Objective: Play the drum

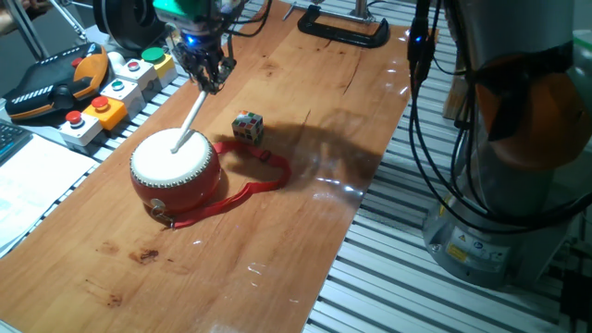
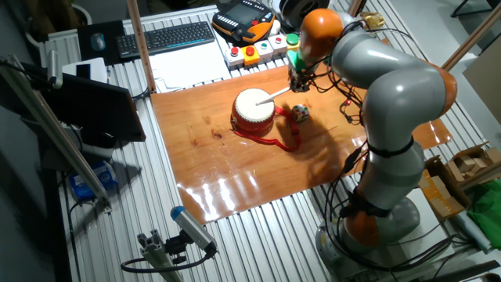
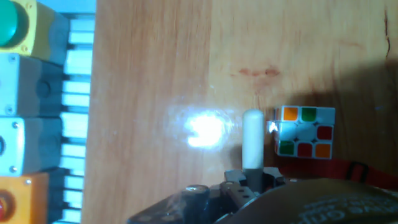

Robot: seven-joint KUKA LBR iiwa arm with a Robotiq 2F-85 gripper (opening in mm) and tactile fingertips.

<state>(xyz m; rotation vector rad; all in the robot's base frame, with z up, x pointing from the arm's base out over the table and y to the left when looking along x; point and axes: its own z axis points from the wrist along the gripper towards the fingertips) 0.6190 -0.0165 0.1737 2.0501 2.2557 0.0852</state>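
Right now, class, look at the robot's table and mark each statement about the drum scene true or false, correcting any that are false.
1. The hand holds a white stick whose tip rests on the drum skin. True.
2. The drum lies on its side. False: it stands upright, skin facing up.
3. A multicoloured puzzle cube sits on the wooden table apart from the drum. True.
4. The cube rests on top of the drum. False: it sits on the table beside it.
5. A red strap trails from the drum across the table. True.
6. The drum skin is blue. False: it is cream-white.
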